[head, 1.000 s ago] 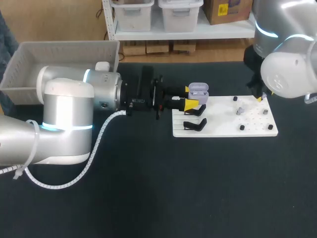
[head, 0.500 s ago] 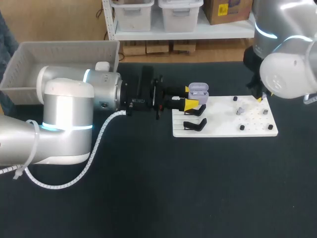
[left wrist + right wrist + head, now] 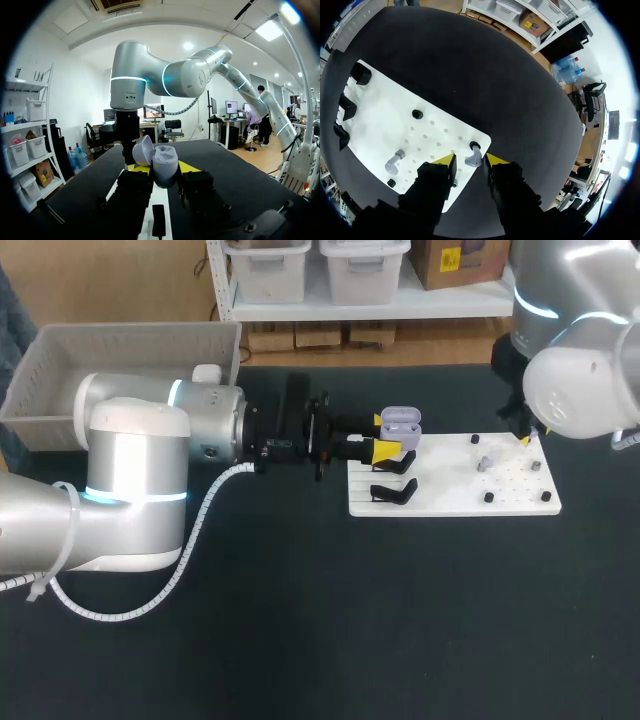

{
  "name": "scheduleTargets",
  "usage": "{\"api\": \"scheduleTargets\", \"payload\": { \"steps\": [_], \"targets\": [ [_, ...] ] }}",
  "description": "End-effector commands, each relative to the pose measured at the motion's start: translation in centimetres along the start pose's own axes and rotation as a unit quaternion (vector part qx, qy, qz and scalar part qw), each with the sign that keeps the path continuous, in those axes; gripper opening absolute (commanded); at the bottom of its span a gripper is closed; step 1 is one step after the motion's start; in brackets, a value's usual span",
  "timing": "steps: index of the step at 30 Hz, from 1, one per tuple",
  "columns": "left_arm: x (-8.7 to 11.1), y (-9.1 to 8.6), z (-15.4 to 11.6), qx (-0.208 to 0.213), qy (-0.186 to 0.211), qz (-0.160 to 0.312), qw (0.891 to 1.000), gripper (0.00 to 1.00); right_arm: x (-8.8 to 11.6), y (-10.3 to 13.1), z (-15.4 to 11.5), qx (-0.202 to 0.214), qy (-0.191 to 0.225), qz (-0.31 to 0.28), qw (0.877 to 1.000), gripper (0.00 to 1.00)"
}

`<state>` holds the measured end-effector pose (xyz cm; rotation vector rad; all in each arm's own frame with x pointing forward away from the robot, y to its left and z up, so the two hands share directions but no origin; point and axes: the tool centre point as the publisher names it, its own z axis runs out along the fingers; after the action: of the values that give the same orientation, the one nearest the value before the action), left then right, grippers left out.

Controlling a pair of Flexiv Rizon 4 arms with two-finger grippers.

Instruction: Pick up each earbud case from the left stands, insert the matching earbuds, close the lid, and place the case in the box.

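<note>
My left pincer point(image 3: 161, 170) is clamped on the lavender earbud case point(image 3: 165, 159) by its body, lid open, at the left end of the white board point(image 3: 380, 115). The case looks light, hard and glossy, probably slippery, so I should grip the body, never the hinged lid. My right pincer point(image 3: 471, 161) stands narrow astride a lavender earbud point(image 3: 473, 155) at the board's right end, not clearly touching it. The earbud is tiny, so its stem is the hold. No writing is legible.
</note>
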<state>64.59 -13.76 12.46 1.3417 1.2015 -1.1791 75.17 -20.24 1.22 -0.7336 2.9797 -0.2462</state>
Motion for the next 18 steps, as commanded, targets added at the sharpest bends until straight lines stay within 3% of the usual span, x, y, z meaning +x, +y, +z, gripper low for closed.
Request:
{"api": "scheduleTargets", "payload": {
  "steps": [1, 18],
  "targets": [
    [0.01, 0.04, 0.06, -0.001, 0.0, 0.0, 1.0, 0.0, -0.19, -0.08, 0.17, -0.002, 0.002, 0.0, 1.0, 0.35],
    [0.01, 0.04, 0.06, -0.001, 0.0, 0.0, 1.0, 0.0, -0.33, -0.16, 0.43, -0.001, 0.003, 0.002, 1.0, 0.24]
  ]
}}
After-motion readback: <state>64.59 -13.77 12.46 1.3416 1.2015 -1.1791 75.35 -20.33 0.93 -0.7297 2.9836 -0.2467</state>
